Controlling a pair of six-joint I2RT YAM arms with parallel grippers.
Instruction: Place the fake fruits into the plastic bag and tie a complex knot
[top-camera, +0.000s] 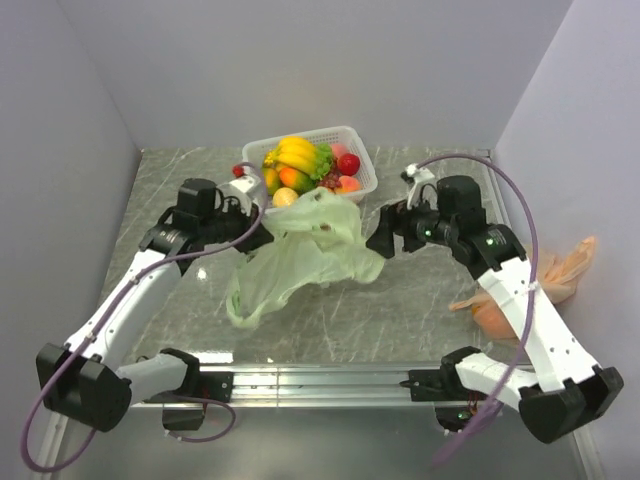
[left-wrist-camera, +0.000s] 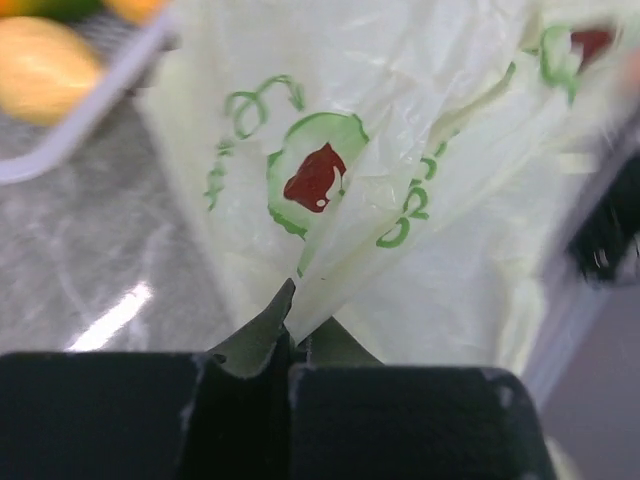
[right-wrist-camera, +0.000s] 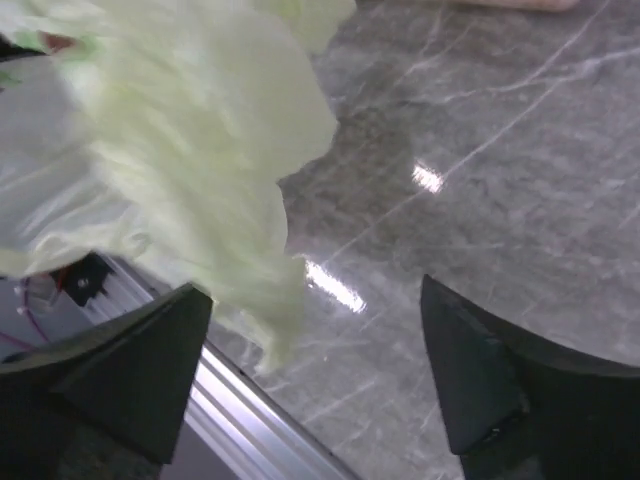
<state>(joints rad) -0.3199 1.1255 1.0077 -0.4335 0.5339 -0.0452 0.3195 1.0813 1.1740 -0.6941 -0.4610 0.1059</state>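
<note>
The pale green plastic bag (top-camera: 300, 255) hangs above the table's middle, crumpled, with green and red print (left-wrist-camera: 318, 178). My left gripper (top-camera: 262, 232) is shut on a fold of the plastic bag (left-wrist-camera: 330, 290) at its left upper edge. My right gripper (top-camera: 380, 238) is open and empty just right of the bag; the bag's edge (right-wrist-camera: 200, 160) hangs between and beyond its fingers. The fake fruits (top-camera: 300, 165), a banana bunch, a mango, a red apple and others, lie in the white lattice basket (top-camera: 365, 180) behind the bag. No knot shows.
A peach-orange translucent bag (top-camera: 560, 275) with an orange thing in it lies at the right table edge beside my right arm. The basket's rim (left-wrist-camera: 90, 105) shows at the upper left of the left wrist view. A metal rail (top-camera: 320, 380) runs along the near edge.
</note>
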